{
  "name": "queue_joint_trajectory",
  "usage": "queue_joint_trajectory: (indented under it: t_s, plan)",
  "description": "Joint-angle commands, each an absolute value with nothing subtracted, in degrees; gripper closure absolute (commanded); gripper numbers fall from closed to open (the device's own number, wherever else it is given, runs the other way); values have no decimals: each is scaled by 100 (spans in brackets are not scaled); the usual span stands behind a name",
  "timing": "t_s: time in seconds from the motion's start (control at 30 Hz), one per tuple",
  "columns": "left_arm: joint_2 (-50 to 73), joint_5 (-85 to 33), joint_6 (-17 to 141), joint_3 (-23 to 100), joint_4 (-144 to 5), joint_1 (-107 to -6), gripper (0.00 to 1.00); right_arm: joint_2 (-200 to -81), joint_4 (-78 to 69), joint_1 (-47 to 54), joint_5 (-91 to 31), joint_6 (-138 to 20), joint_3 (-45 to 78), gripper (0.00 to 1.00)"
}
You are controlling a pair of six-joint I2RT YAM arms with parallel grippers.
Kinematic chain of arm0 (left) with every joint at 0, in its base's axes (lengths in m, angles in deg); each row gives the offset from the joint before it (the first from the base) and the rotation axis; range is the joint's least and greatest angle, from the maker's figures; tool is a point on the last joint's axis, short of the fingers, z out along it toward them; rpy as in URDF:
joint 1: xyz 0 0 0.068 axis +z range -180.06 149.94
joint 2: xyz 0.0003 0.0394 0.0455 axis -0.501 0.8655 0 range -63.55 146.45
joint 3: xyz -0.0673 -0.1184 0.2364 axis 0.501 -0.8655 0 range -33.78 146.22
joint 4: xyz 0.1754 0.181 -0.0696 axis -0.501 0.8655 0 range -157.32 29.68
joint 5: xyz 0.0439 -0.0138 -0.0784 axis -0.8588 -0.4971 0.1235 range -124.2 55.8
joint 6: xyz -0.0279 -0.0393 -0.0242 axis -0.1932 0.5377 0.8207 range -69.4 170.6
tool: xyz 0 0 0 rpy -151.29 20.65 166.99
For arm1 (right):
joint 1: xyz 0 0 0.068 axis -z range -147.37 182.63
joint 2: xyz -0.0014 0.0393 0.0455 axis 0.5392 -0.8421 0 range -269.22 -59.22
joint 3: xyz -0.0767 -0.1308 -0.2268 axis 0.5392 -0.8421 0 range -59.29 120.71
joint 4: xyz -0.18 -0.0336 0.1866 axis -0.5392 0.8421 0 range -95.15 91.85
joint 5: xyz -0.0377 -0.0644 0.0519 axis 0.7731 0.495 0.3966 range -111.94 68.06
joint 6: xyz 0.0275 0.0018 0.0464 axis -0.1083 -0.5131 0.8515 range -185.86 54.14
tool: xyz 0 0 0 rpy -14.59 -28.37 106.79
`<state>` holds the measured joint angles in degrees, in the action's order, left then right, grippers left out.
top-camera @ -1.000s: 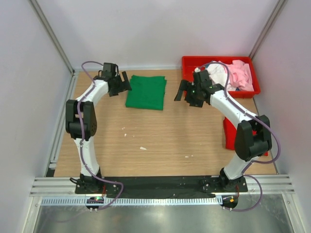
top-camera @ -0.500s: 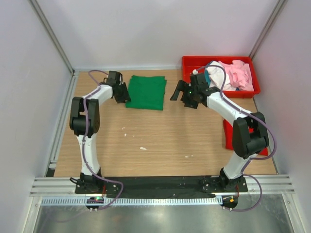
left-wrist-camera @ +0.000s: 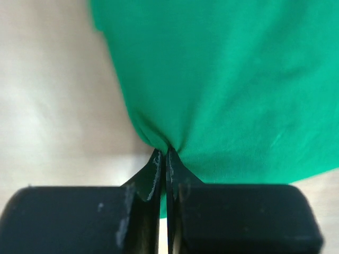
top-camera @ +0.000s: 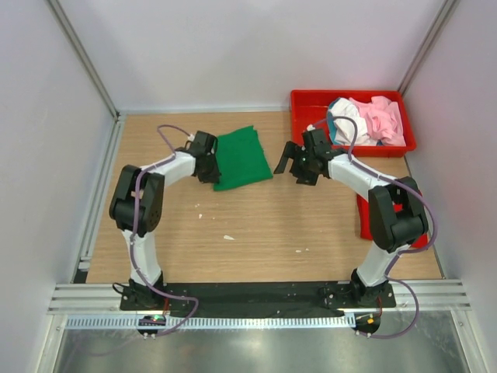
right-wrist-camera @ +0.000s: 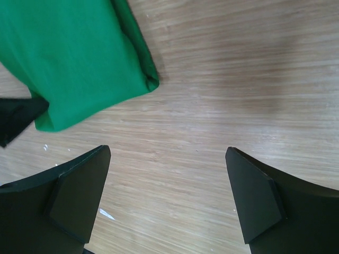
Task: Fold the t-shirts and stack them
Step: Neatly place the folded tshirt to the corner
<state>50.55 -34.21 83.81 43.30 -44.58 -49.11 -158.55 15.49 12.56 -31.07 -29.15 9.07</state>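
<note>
jaws of left gripper (top-camera: pixel 208 165) pressed together, clamped on the near edge of the folded green t-shirt (top-camera: pixel 242 158); cloth puckers into the fingertips (left-wrist-camera: pixel 153 169). shirt lies flat on the wooden table (top-camera: pixel 256 225), spreading toward 3 o'clock from the pinch, set askew. right gripper (top-camera: pixel 293 162) just beside the shirt at its 3 o'clock, fingers wide apart over bare wood, holding nothing. red tray (top-camera: pixel 304 99) at 1 o'clock of right gripper, with pale pink t-shirt (top-camera: pixel 384 116) and white t-shirt (top-camera: pixel 349 123) heaped inside.

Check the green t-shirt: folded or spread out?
Folded: the green t-shirt is a compact rectangle, doubled edge visible from the right wrist; left gripper jaws pinch its edge.
</note>
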Motion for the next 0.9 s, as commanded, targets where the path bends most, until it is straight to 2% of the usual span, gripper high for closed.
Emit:
queue_joint_trajectory:
  t_s: [0.0, 0.27, 0.57, 0.67, 0.73, 0.77, 0.8, 0.87]
  plan:
    - [4668, -3816, 8810, 3375, -3436, -5387, 100, -15688, 1471, 1268, -3047, -3018, 760, 4]
    - [3228, -3790, 9814, 942, -3427, -6538, 100, -15327, 1489, 1154, -3503, -3508, 312, 4]
    - [1161, -3384, 10447, -319, -2998, -6961, 100, -15177, 1050, 627, -3838, -3757, -251, 4]
    - [695, -4112, 10561, -223, -2419, -6961, 84, -15282, 840, 460, -4048, -3511, -383, 4]
    - [580, -4754, 10755, 163, -1725, -6961, 49, -15265, 838, 372, -4075, -3362, -506, 4]
    - [553, -4921, 10816, 338, -1548, -6961, 21, -15248, 917, 354, -4049, -3300, -541, 4]
    - [536, -5062, 10930, 479, -1407, -6961, 11, -15161, 935, 328, -4023, -3212, -672, 5]
    - [439, -5239, 10975, 901, -1160, -6961, 4, -14994, 979, 310, -3953, -2922, -839, 7]
